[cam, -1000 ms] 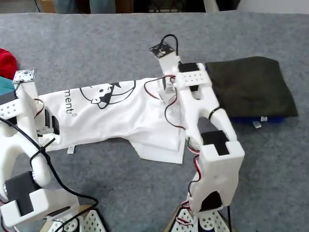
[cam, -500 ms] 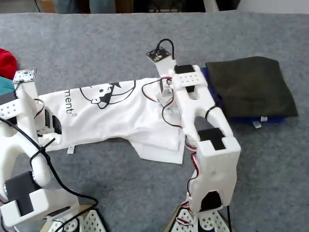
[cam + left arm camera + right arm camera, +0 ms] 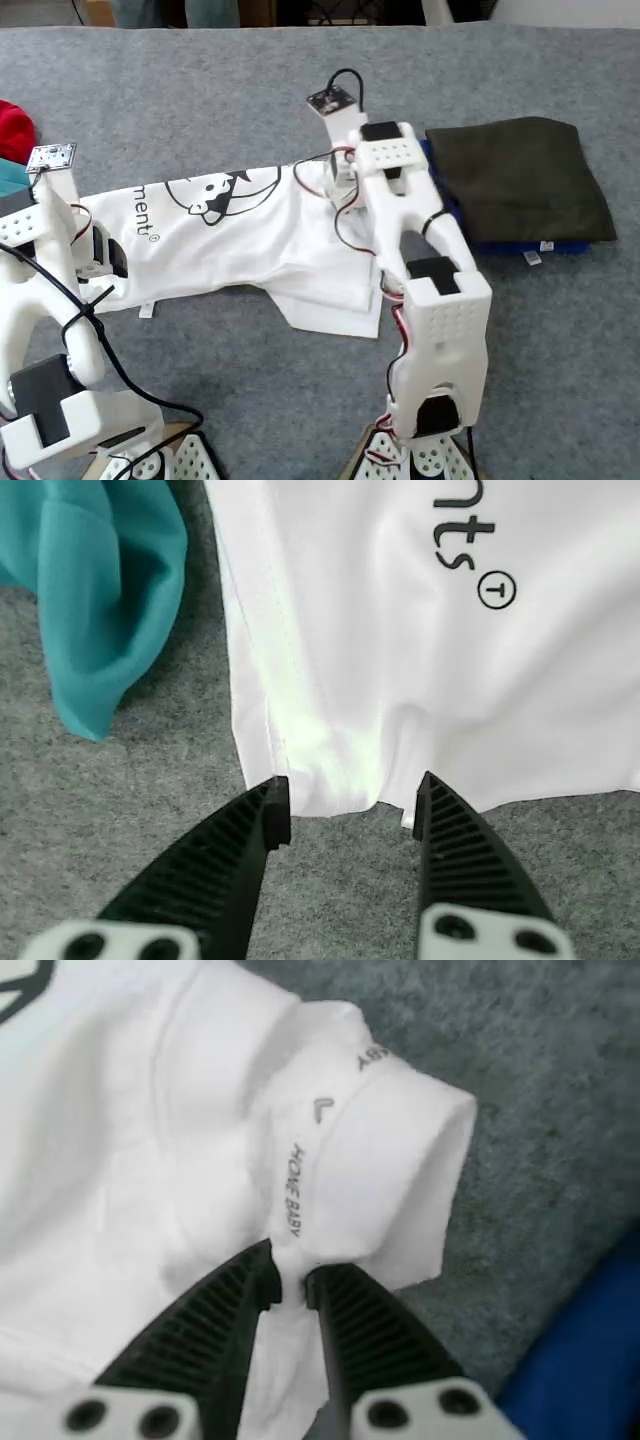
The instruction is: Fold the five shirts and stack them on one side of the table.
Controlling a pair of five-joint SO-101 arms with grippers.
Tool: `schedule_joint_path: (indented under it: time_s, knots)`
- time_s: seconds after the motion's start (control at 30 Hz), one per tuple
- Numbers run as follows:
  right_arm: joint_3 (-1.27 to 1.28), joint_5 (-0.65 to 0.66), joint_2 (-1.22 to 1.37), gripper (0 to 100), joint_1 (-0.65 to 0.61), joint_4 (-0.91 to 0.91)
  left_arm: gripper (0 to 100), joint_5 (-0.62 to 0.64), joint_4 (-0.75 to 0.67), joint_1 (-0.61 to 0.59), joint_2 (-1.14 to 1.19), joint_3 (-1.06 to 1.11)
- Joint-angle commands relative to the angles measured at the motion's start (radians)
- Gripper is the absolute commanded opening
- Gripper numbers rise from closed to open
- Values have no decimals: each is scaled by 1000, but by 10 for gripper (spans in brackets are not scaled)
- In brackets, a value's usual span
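At the near left, the left gripper point(image 3: 350, 792) sits at the hem of the white shirt point(image 3: 240, 235), fingers point(image 3: 235, 845) spread. The shirt lies across the middle of the grey bench point(image 3: 200, 90). Farther right, the right gripper point(image 3: 290, 1285) pinches its collar point(image 3: 380, 1160). Just beyond, a folded dark shirt point(image 3: 520, 175) lies on a blue one point(image 3: 500, 246).

White shirt point(image 3: 230, 235), black print point(image 3: 215, 192); teal shirt point(image 3: 90, 590); grey table point(image 3: 200, 90).

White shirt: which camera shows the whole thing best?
The high view: the whole white shirt lies spread across the table. The left wrist view shows just one edge at the open left pincer's tips. The right wrist view shows its collar pinched in the right pincer.
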Motion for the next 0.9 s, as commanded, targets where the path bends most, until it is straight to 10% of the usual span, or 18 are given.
schedule_joint_path:
  time_s: [0.0, 0.43, 0.7, 0.87]
  knots:
    - [-76, 20, -4, 15, 61, 5, 223, -5, 3, 8, -21, -47]
    - [-97, 61, -4, 26, 104, 11, 222, 0, 5, 10, -26, -47]
    - [-107, 61, -48, 371, 110, 84, 223, -3, 6, -1, -28, -48]
    - [-165, 57, -222, 284, 51, 290, 220, -6, 26, 7, -28, -53]
